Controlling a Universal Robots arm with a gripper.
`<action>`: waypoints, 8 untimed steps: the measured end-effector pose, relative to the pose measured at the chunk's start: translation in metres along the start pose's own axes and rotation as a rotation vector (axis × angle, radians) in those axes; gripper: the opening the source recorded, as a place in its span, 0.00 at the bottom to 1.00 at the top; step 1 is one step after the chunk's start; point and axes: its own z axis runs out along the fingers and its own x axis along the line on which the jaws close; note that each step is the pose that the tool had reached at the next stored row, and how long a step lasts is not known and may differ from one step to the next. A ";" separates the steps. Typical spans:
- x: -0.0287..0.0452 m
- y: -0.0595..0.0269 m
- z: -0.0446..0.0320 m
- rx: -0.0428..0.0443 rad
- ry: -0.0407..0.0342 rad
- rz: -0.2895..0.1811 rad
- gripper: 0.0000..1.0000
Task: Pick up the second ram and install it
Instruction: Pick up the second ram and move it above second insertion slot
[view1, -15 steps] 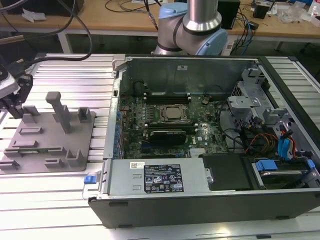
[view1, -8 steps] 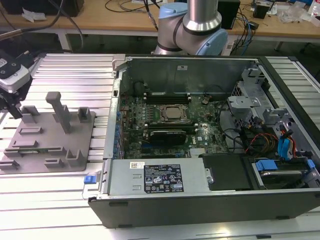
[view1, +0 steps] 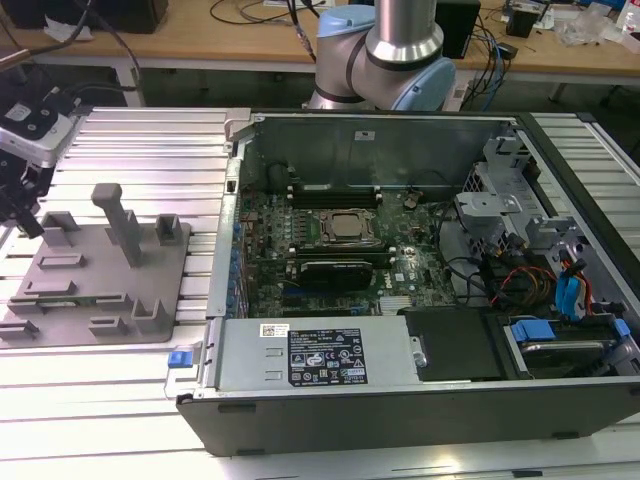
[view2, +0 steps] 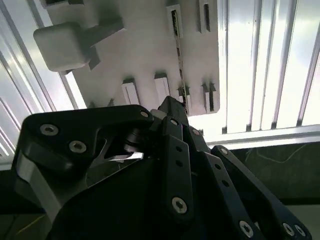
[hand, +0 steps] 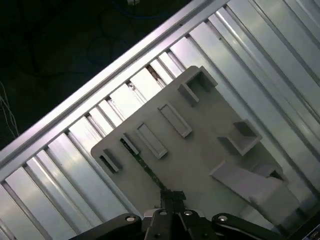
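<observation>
- Below the jaws of the gripper (hand: 172, 196), drawn narrow, runs the thin green edge of the second ram (hand: 142, 165); they are closed on nothing.
- From there, in the first wrist view, the stick reaches out edge-on over the grey fixture plate (hand: 200, 150) towards a row of small slot blocks (hand: 150, 140).
- The ram sits in the plate.
- In the second wrist view the gripper (view2: 172, 106) is seen from behind its black linkage. The ram (view2: 178, 60) shows as a fine dark line passing between slot blocks on the plate (view2: 145, 50).
- Beside that line in the second wrist view stands the tall post (view2: 65, 45) of the fixture; the first wrist view shows it too (hand: 245, 180).
- At the exterior view's far left edge the gripper (view1: 22, 205) hangs over the left end of the fixture plate (view1: 100, 300), with the post (view1: 122, 220) just to its right. The ram can just be made out in this view.
- Under the plate lies the ribbed aluminium table (view1: 150, 140).
- To the exterior view's right sits the open computer case (view1: 380, 140), well apart from the gripper, with its processor (view1: 345, 228) and its power supply (view1: 310, 355) nearer the camera.
- Beyond the case rises the arm's base (view1: 400, 50).
</observation>
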 end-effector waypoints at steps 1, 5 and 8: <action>0.0000 0.0000 0.0000 -0.0010 0.0019 -0.041 0.08; 0.0000 0.0000 0.0002 -0.0042 0.0084 -0.180 0.08; 0.0000 -0.0001 0.0003 -0.0058 0.0115 -0.249 0.08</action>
